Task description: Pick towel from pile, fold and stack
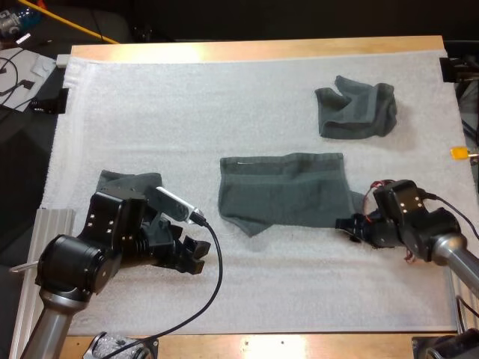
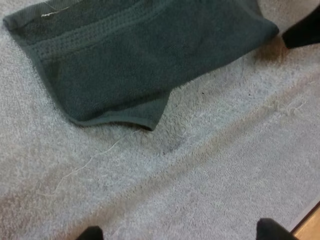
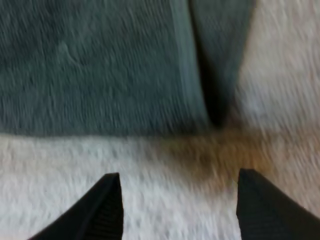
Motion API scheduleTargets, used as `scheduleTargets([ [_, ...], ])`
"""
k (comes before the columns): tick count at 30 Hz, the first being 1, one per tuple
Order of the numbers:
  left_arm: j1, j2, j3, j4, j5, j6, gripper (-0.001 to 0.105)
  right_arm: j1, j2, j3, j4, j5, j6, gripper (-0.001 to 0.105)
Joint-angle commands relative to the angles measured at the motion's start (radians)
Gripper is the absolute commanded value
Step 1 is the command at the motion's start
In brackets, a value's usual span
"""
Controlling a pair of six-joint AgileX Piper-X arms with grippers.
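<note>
A dark grey-green towel lies partly folded at the middle of the mat, with one corner hanging toward the front. My left gripper rests on the mat to the front left of it, open and holding nothing; its fingertips stand wide apart short of the towel. My right gripper sits at the towel's front right corner, open, fingers just clear of the towel's hem. A crumpled towel lies at the back right. Another towel shows behind my left arm.
The white mat covers most of the wooden table. Bare mat stretches across the back left and along the front. My right gripper shows as a dark shape by the towel's corner in the left wrist view.
</note>
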Motion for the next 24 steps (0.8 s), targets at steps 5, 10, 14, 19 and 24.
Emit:
scheduleTargets([
  [5,-0.001,-0.004,0.003,-0.013,0.017,-0.013,0.06,-0.009,0.145,-0.004,-0.123,-0.009,0.039,0.043],
  [10,0.002,-0.001,0.003,-0.015,0.022,-0.017,0.06,-0.025,0.206,-0.006,-0.176,-0.047,0.08,0.041],
  [14,0.001,-0.003,0.003,-0.016,0.024,-0.018,0.06,-0.033,0.233,-0.008,-0.197,-0.066,0.108,0.041],
  [19,0.0,-0.001,0.002,-0.016,0.027,-0.018,0.06,-0.037,0.258,-0.007,-0.207,-0.078,0.133,0.033],
  [24,-0.003,-0.001,0.003,-0.015,0.026,-0.014,0.06,-0.035,0.226,-0.015,-0.234,-0.084,0.138,0.035],
])
